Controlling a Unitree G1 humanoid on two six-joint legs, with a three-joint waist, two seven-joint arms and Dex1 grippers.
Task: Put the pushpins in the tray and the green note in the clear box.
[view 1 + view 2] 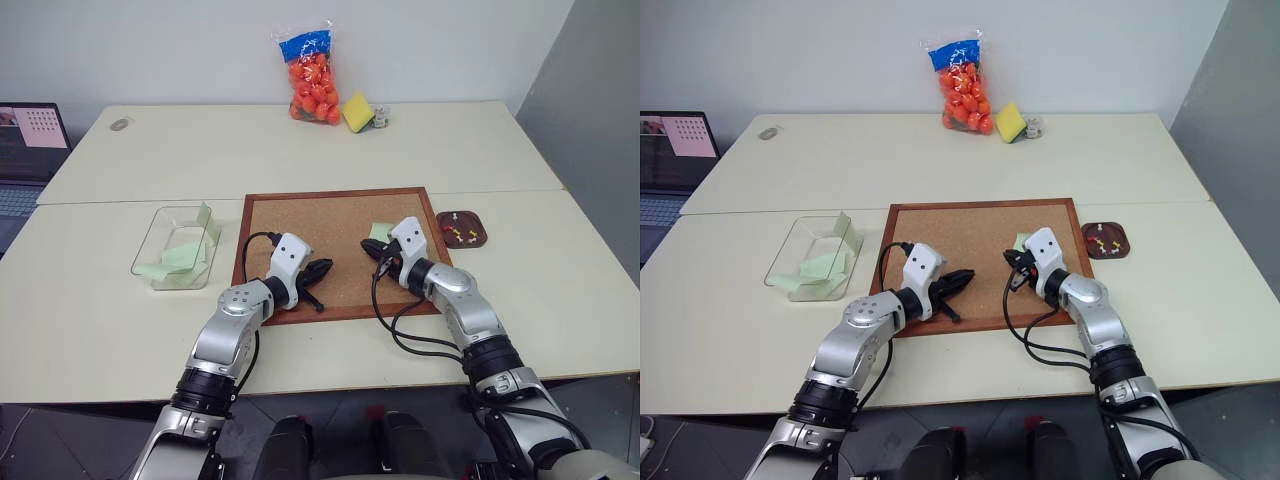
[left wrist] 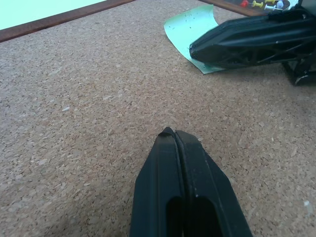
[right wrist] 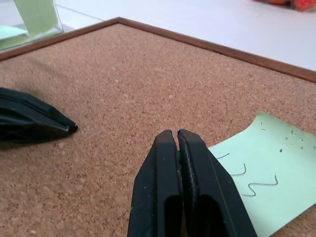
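The green note lies slightly curled on the corkboard, just beside your right gripper, whose fingers are pressed together, holding nothing I can see. Your left gripper, also closed and empty, hovers over bare cork. Farther off, pushpins sit in the tray; the clear box already holds notes.

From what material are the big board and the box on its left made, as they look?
The board: seemingly cork, matte and speckled, in a reddish-brown frame, probably wood. The clear box: glossy transparent plastic, it seems; green notes show through its walls.
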